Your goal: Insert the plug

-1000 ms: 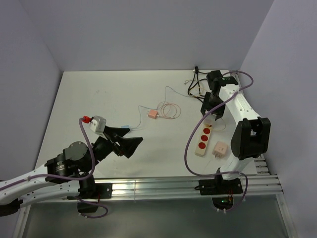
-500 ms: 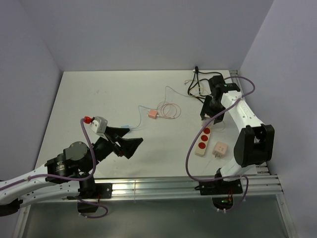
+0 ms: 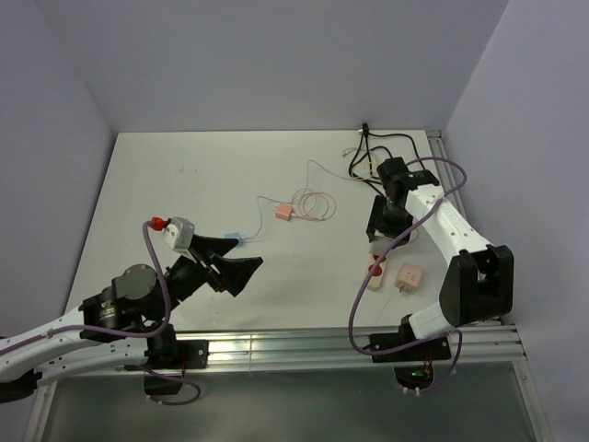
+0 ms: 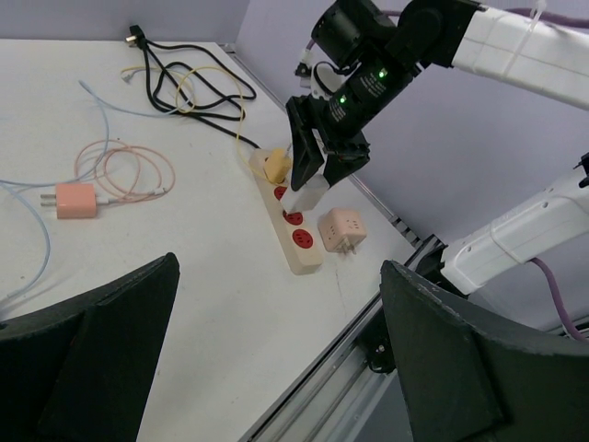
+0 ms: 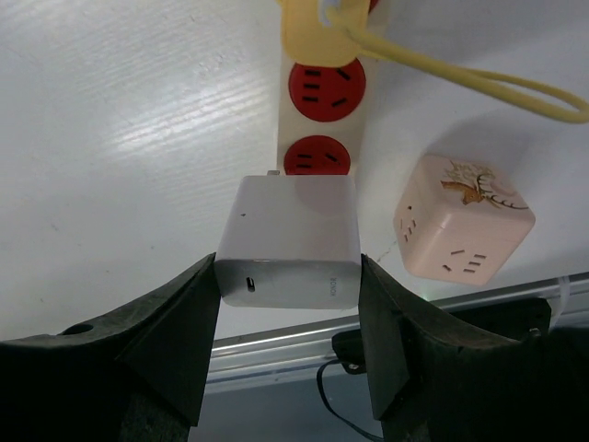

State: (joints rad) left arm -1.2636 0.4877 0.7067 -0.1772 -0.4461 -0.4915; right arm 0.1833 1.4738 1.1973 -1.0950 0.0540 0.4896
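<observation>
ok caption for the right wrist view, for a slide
Right end effector holds white charger over the red-socketed power strip

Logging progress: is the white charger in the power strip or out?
Out: the right gripper holds the white charger above the power strip, a bare prong showing at its edge.

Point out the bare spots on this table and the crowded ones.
Bare: the far-left table, left of the pink charger; also the near middle, between left gripper and power strip. Crowded: the right side, with black cables, cube adapter and right gripper holding the white charger.
</observation>
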